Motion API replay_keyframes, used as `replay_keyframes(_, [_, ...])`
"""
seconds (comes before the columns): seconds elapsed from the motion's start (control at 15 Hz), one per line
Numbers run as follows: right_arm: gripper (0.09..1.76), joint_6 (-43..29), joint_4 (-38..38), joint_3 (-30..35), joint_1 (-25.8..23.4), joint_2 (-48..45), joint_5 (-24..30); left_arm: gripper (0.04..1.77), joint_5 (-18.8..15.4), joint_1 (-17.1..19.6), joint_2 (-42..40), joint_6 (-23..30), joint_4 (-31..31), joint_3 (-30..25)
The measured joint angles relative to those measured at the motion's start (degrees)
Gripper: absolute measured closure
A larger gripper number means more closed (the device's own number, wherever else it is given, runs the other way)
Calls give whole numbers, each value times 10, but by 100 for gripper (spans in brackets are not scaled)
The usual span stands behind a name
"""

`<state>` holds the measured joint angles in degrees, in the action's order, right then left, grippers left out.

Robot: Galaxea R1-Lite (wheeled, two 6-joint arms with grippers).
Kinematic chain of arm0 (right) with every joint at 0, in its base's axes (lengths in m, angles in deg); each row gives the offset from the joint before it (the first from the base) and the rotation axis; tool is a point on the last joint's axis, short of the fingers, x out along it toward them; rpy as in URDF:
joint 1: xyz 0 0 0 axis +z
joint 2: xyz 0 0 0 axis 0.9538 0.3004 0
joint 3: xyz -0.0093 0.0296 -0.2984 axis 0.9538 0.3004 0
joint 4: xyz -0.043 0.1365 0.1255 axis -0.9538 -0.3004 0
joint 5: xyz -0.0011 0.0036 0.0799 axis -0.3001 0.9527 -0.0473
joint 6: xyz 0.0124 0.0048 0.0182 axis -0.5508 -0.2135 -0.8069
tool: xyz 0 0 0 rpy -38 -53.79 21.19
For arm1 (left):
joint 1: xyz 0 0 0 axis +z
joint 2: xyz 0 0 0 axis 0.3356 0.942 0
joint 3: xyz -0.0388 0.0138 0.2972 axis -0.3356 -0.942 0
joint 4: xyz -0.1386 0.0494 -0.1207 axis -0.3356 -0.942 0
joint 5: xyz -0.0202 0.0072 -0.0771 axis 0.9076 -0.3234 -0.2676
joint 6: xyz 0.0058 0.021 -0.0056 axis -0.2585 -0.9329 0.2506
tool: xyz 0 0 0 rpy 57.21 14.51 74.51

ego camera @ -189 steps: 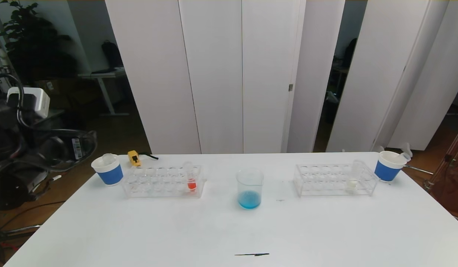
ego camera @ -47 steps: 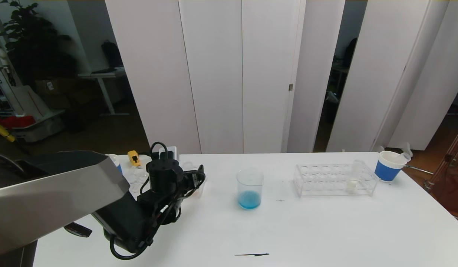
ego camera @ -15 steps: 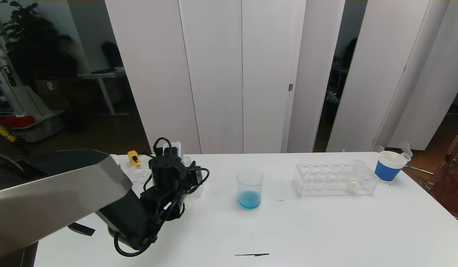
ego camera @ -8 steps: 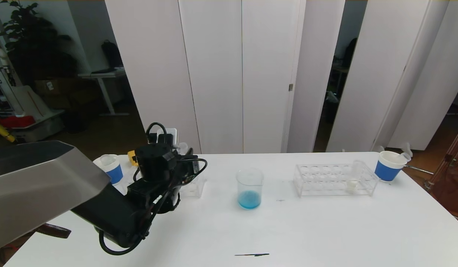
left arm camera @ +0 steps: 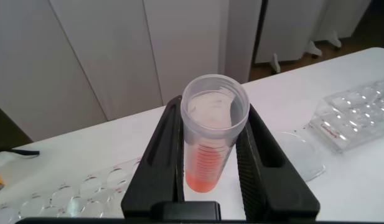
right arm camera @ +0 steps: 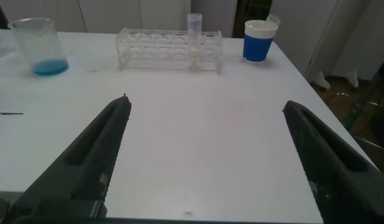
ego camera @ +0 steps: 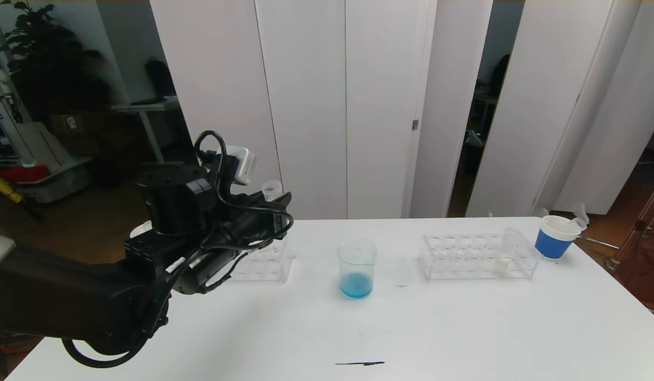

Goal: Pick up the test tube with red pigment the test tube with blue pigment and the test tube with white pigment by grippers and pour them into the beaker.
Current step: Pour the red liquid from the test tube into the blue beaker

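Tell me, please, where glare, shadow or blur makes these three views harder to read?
Head view: the dark room at left swallows the arm behind the left gripper; the beaker is sharp. Left wrist view: the red-pigment tube is crisp, the racks behind soft. Right wrist view: the right gripper looms dark and blurred; the table is evenly lit.

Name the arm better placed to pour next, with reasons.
Left. The left gripper is shut on the red-pigment tube, lifted near the beaker. The right gripper is open and empty, low over the table's near edge.
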<state>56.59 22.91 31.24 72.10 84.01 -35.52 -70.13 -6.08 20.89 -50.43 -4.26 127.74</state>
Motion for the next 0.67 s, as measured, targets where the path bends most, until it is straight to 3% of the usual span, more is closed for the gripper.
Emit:
replay_keyframes(0.13, [10,0,0,0,0,0,0,124,-108,-4,-30,3,-27,5])
replay_keyframes(0.33, [10,0,0,0,0,0,0,124,-220,-6,-47,4,-45,21])
replay_keyframes(0.53, [10,0,0,0,0,0,0,124,-269,-7,-31,-5,-40,48])
replay_keyframes(0.67, [10,0,0,0,0,0,0,124,-294,-7,-6,-47,-32,66])
